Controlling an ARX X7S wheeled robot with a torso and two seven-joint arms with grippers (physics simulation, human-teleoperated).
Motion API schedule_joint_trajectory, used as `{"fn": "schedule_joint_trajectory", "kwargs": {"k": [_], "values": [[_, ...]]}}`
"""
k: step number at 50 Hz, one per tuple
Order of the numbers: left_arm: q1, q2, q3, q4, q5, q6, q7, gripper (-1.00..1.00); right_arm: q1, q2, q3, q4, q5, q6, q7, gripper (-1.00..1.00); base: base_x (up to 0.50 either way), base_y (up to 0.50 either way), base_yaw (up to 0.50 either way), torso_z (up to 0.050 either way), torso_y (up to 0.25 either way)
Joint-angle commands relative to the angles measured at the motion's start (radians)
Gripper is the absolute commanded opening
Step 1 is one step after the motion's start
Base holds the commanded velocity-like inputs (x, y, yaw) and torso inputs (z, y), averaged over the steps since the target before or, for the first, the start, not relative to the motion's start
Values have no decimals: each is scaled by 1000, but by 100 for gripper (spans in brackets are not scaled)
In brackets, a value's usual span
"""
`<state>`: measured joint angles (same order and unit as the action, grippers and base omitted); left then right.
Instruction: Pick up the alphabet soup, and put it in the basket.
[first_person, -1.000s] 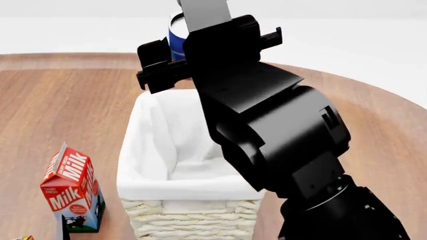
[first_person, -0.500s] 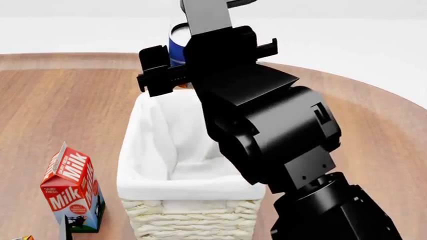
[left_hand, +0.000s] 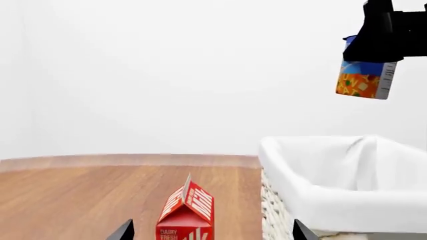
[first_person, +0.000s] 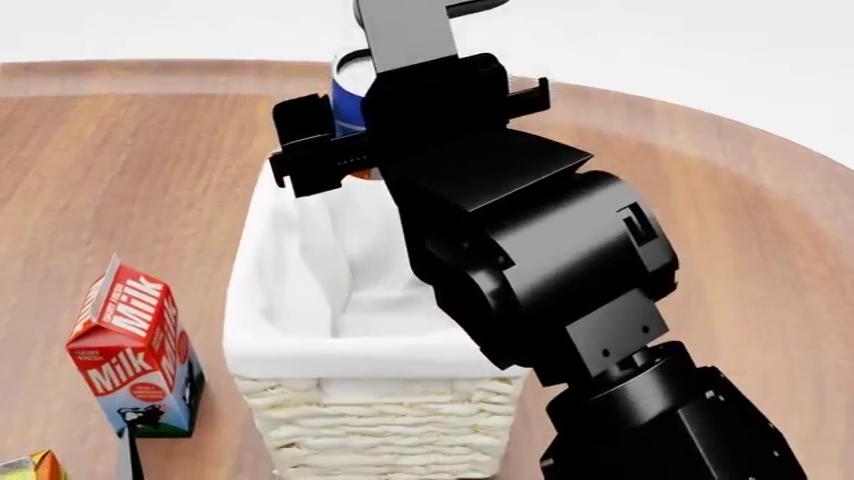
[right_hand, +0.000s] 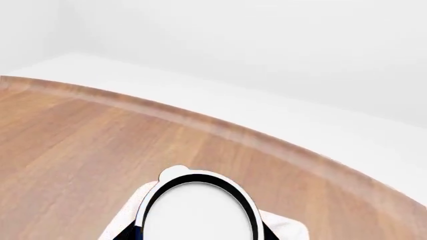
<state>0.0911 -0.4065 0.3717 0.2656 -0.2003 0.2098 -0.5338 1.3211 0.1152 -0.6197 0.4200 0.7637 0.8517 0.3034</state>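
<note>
The alphabet soup (first_person: 347, 98) is a blue-labelled can with a white top (right_hand: 198, 212). It hangs in the air, with my right gripper (first_person: 367, 120) shut on it. In the left wrist view the alphabet soup (left_hand: 365, 80) is well above the rim of the basket (left_hand: 333, 200), over its far end. The basket (first_person: 360, 358) is cream wicker with a white cloth lining, and nothing shows inside it. My left gripper (left_hand: 212, 234) is open and low near the table, facing a milk carton.
A red and blue milk carton (first_person: 131, 350) stands left of the basket, also seen as the milk carton (left_hand: 187, 212) ahead of the left fingers. The corner of an orange carton (first_person: 30, 468) shows at the front left. My right arm hides the basket's right side.
The head view has tilted down, so the table's far edge, the basket and the milk carton sit higher in the picture. The can stays gripped over the basket's far end, now nearer the rim.
</note>
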Motion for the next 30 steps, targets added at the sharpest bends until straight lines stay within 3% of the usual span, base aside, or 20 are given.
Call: {"fn": "schedule_joint_trajectory", "kwargs": {"k": [1,30], "values": [[0,-2,2,1,0,3,-1,100,14,2,-5,-11,-20,1,-8,-100,0,0,0,0,-86],[-3,-4,6,-4,1,5,-6,100,13,8,-34,-11,-5,-5,-9,-100,0,0,0,0,-85]]}}
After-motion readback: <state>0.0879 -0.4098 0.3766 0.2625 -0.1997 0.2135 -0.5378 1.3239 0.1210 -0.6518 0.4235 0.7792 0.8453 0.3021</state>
